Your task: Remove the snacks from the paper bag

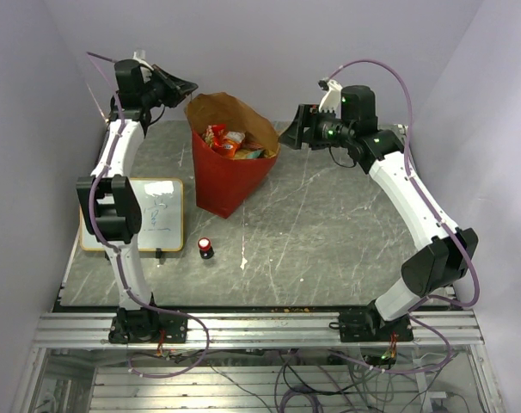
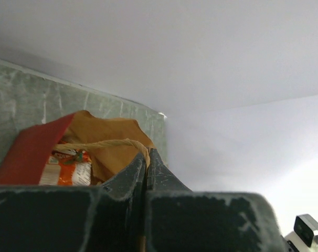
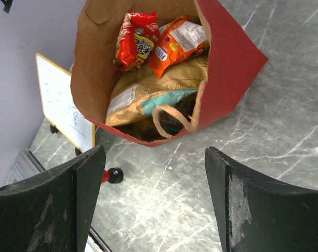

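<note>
The paper bag [image 1: 230, 181], red outside and brown inside, stands upright at the back left of the table with its mouth open. The snacks [image 1: 230, 142] fill it: a red packet [image 3: 137, 39], an orange packet [image 3: 177, 44], a large tan-orange bag [image 3: 159, 84] and a teal pack [image 3: 167, 98]. My left gripper [image 1: 185, 88] is at the bag's far-left rim, shut on the twisted cord handle [image 2: 106, 143]. My right gripper [image 1: 291, 135] hovers just right of the bag, open and holding nothing. In its own view the bag [image 3: 230, 63] lies beyond the fingertips, its second handle [image 3: 172, 118] hanging loose.
A white board with writing [image 1: 153, 215] lies left of the bag near the left arm. A small red-and-black cylinder [image 1: 205, 248] stands in front of the bag. Lilac walls close in the back and both sides.
</note>
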Robot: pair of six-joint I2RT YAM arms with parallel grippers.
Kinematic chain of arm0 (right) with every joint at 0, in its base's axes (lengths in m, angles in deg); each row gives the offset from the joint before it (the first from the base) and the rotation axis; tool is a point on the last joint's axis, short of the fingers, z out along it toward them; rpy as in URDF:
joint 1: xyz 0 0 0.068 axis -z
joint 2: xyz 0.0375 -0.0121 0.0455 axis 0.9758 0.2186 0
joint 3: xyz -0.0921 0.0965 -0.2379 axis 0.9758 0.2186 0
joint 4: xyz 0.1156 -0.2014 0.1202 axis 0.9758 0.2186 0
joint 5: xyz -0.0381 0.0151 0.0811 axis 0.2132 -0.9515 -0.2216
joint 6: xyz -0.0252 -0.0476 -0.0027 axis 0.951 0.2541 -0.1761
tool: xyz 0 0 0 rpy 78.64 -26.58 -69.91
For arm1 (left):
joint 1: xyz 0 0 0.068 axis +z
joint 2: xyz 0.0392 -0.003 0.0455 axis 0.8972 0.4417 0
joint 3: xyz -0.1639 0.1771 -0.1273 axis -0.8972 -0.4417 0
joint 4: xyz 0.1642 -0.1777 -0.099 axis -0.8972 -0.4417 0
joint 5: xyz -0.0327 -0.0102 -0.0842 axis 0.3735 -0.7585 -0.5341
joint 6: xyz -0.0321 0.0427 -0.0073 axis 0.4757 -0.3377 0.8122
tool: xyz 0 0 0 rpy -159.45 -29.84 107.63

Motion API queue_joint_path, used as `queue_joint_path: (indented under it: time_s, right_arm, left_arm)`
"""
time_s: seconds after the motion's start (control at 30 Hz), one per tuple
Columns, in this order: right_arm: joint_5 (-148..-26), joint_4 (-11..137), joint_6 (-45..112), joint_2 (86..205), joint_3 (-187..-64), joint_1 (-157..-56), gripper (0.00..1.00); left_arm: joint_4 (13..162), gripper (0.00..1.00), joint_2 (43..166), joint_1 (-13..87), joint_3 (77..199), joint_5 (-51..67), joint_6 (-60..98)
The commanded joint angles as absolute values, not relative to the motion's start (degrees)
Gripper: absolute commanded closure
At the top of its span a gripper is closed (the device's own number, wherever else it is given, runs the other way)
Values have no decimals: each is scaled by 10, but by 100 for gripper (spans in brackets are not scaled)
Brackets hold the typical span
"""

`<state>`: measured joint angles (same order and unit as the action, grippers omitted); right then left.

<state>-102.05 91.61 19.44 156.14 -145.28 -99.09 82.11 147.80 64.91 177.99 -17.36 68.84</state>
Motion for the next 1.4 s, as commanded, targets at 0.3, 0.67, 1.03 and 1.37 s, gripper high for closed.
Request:
queue_joint_path:
  time_s: [0.3,0.67,1.03,1.37]
  right_arm:
    - [-988,930,184,1579,-1430,-986,26]
    - [-923,991,210,1584,-1425,-982,36]
    - [-984,1055,309,1598,-1444,-984,99]
    - [-1031,1013,356,1522,-1348,-1080,100]
  left_arm:
    - [878,93,1396,592,1740,-202,715]
    - [859,93,1372,567,1717,-200,709]
    - [862,93,1379,545,1742,-214,707]
    - [878,93,1363,506,1726,-251,673]
